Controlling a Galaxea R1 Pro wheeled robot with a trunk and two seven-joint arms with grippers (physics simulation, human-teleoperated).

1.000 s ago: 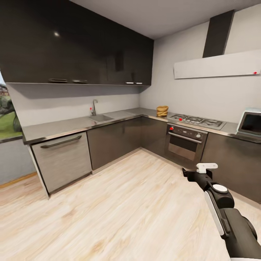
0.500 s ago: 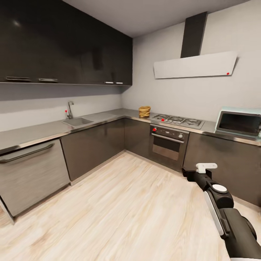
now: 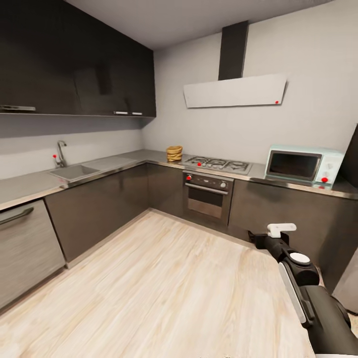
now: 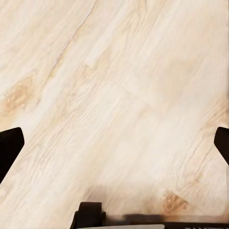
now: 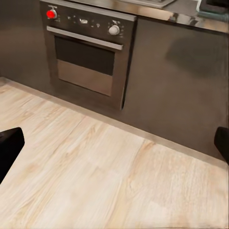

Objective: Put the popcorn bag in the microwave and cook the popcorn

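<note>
- The step in hand looks like the approach: the robot is out on the wooden floor (image 3: 164,278), well apart from the worktop (image 3: 124,163), and nothing is picked up yet.
- One popcorn bag (image 3: 174,153) stands on the worktop at centre frame, just beside the gas hob (image 3: 217,163); one microwave (image 3: 301,166) sits at right, its door closed.
- One large oven (image 5: 88,57) sits below the hob.
- The right claw (image 5: 114,143) is spread wide with nothing between its tips; the left claw (image 4: 114,143) likewise, over bare floor.
- Next, I judge, it must drive close enough to the bag to reach it.
</note>
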